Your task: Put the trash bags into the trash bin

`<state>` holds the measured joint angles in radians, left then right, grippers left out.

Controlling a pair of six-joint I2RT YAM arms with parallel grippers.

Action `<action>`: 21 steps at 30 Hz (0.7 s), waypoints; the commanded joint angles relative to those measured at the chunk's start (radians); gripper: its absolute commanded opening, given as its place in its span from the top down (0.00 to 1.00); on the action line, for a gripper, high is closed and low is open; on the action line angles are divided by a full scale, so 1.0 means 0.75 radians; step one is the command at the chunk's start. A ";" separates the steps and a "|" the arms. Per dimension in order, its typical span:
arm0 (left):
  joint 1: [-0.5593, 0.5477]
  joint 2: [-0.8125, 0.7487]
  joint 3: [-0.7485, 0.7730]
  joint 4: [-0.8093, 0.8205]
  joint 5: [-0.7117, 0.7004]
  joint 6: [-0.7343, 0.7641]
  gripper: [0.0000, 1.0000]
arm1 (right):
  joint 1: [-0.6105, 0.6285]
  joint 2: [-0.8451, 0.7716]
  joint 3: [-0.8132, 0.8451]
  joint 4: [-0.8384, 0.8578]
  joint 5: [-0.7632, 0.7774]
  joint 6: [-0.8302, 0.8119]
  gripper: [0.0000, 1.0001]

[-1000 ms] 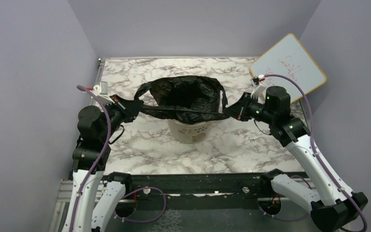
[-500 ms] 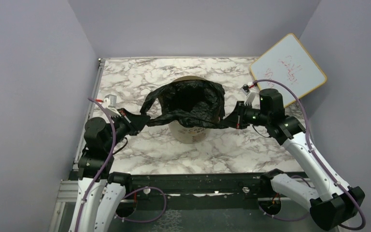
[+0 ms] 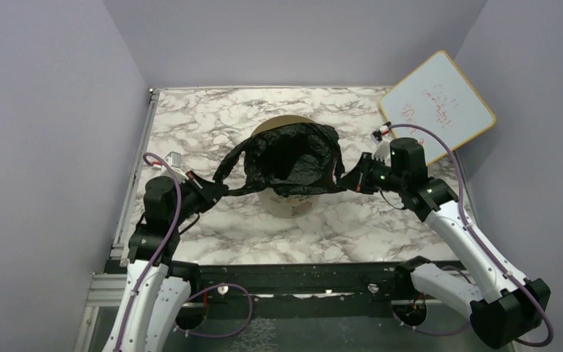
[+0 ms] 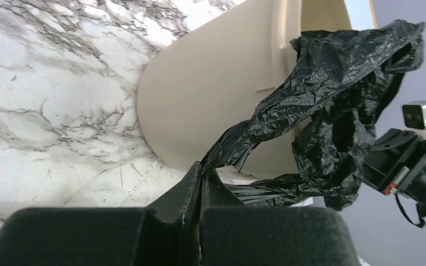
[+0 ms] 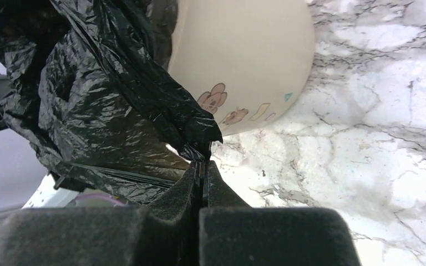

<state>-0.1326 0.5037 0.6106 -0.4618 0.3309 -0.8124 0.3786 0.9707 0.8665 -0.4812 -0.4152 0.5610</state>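
At table centre: I saw the beige trash bin standing upright on the marble table, with the black trash bag draped over its top, the bag's open mouth facing up.
Left gripper: it was clamped together on the bag's left corner, out to the near-left of the bin.
Right gripper: it was pinched together on the bag's right corner, just right of the bin.
Bag's long axis: it ran left to right, pulled out between my two claws and hanging across the bin's near side.
Bag from claws: its body lay between them and slightly to the far side of each.
Nearer arm: the right claw sat closer to the bin wall, while the left was farther out.
Far rim: a strip of bare beige rim showed behind the bag, so I judged the bag was not seated there.
Coming move, my judgement: both corners needed carrying toward the far side and down so the bag would settle inside the bin.
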 commanded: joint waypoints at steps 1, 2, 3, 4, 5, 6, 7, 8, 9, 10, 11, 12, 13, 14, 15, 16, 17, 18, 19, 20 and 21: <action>0.007 0.053 0.056 -0.068 -0.207 0.086 1.00 | -0.004 -0.019 0.061 -0.050 0.239 -0.020 0.99; 0.006 0.070 0.075 -0.075 -0.235 0.113 1.00 | -0.004 -0.035 0.066 -0.038 0.258 -0.034 0.99; 0.006 0.089 0.093 -0.082 -0.260 0.144 1.00 | -0.004 -0.047 0.064 -0.014 0.266 -0.045 0.99; 0.006 0.113 0.116 -0.098 -0.295 0.168 1.00 | -0.004 -0.052 0.075 -0.011 0.292 -0.037 1.00; 0.006 0.140 0.151 -0.124 -0.341 0.190 1.00 | -0.004 -0.049 0.122 -0.061 0.324 -0.002 0.99; 0.007 0.167 0.196 -0.146 -0.368 0.220 1.00 | -0.004 -0.054 0.176 -0.088 0.304 0.003 1.00; 0.007 0.185 0.235 -0.155 -0.380 0.252 1.00 | -0.004 -0.069 0.213 -0.077 0.254 -0.013 1.00; 0.007 0.205 0.267 -0.157 -0.376 0.282 1.00 | -0.004 -0.091 0.233 -0.046 0.218 -0.022 1.00; 0.006 0.224 0.292 -0.157 -0.368 0.311 1.00 | -0.004 -0.117 0.236 -0.001 0.181 -0.028 1.00; 0.006 0.244 0.315 -0.160 -0.352 0.319 1.00 | -0.004 -0.127 0.246 0.019 0.141 -0.041 1.00; 0.006 0.262 0.352 -0.176 -0.339 0.321 1.00 | -0.004 -0.127 0.260 0.033 0.079 -0.052 0.99; 0.007 0.267 0.388 -0.179 -0.314 0.324 1.00 | -0.004 -0.121 0.273 0.039 -0.001 -0.058 1.00; 0.006 0.263 0.421 -0.180 -0.296 0.324 1.00 | -0.004 -0.115 0.289 0.040 -0.087 -0.064 1.00; 0.007 0.252 0.447 -0.180 -0.294 0.323 1.00 | -0.004 -0.109 0.296 0.039 -0.179 -0.068 1.00; 0.006 0.238 0.461 -0.179 -0.304 0.320 1.00 | -0.003 -0.112 0.293 0.039 -0.248 -0.070 1.00; 0.007 0.222 0.468 -0.182 -0.314 0.314 1.00 | -0.004 -0.119 0.275 0.049 -0.306 -0.078 1.00; 0.007 0.204 0.472 -0.195 -0.332 0.305 1.00 | -0.004 -0.126 0.250 0.063 -0.357 -0.096 1.00; 0.006 0.176 0.467 -0.203 -0.346 0.292 1.00 | -0.003 -0.132 0.221 0.065 -0.395 -0.119 0.99; 0.007 0.143 0.453 -0.210 -0.358 0.273 1.00 | -0.004 -0.131 0.200 0.054 -0.444 -0.153 0.99; 0.006 0.106 0.436 -0.211 -0.371 0.251 1.00 | -0.004 -0.120 0.200 0.002 -0.461 -0.207 0.99; 0.007 0.064 0.410 -0.210 -0.379 0.228 1.00 | -0.004 -0.107 0.210 -0.065 -0.428 -0.249 0.99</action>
<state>-0.1364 0.6491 0.9367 -0.5800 0.1249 -0.6136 0.3820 0.8818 1.0420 -0.4484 -0.6083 0.4942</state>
